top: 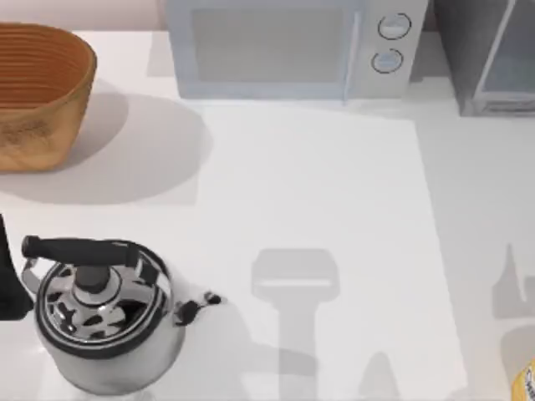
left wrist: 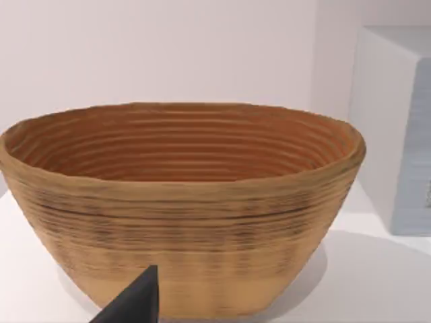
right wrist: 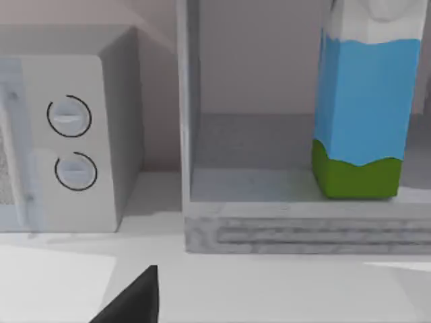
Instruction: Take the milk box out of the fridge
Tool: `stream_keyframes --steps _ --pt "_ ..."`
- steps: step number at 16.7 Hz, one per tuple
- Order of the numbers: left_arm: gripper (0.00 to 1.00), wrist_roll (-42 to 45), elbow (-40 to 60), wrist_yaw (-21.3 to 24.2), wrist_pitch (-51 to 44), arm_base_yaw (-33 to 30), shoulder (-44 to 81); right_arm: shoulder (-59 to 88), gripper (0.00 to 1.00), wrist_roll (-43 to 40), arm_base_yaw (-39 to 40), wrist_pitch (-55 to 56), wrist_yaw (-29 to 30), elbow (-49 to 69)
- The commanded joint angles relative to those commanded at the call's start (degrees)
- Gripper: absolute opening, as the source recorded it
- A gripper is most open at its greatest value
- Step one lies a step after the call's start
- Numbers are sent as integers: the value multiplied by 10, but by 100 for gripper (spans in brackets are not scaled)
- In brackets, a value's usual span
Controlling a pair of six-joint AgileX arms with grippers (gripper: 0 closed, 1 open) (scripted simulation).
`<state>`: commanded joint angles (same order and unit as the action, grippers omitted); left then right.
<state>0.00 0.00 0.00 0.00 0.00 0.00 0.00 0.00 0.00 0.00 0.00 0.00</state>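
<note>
Top view first: a white table (top: 334, 209) carries a woven basket (top: 38, 92) at its far left, a white microwave (top: 292, 46) with 2 round knobs along the back edge, and the dark grey fridge (top: 489, 54) at the back right corner. A steel kettle (top: 100, 313) with a black handle stands near the front left, and a yellow-labelled item (top: 525, 383) peeks in at the front right edge. A dark piece of the left arm (top: 7, 276) sits at the left edge, just beside the kettle. Left wrist view next: the basket (left wrist: 182, 202) is seen from the side with the microwave's flank (left wrist: 397, 128) beside it, and 1 dark fingertip (left wrist: 135, 303) of the left gripper juts in; whether that tool is released or clenched cannot be told. Right wrist view last: the fridge (right wrist: 269, 232) stands open beside the microwave (right wrist: 67, 134), and the milk box (right wrist: 360, 101) stands upright on the fridge's inner floor, untouched. 1 dark fingertip (right wrist: 135, 299) of the right gripper shows in front of the fridge, well apart from the carton; its state cannot be told either.
</note>
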Motion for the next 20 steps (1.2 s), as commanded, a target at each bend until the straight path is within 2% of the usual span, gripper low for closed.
stream_keyframes --steps 4,7,10,20 --pt "100 0 0 0 0 0 0 18 100 -1 -6 18 -8 3" --pt "100 0 0 0 0 0 0 90 100 -3 -29 90 -35 14" --pt "100 0 0 0 0 0 0 217 100 -4 -67 213 -74 29" --pt "100 0 0 0 0 0 0 769 100 5 -225 687 -222 75"
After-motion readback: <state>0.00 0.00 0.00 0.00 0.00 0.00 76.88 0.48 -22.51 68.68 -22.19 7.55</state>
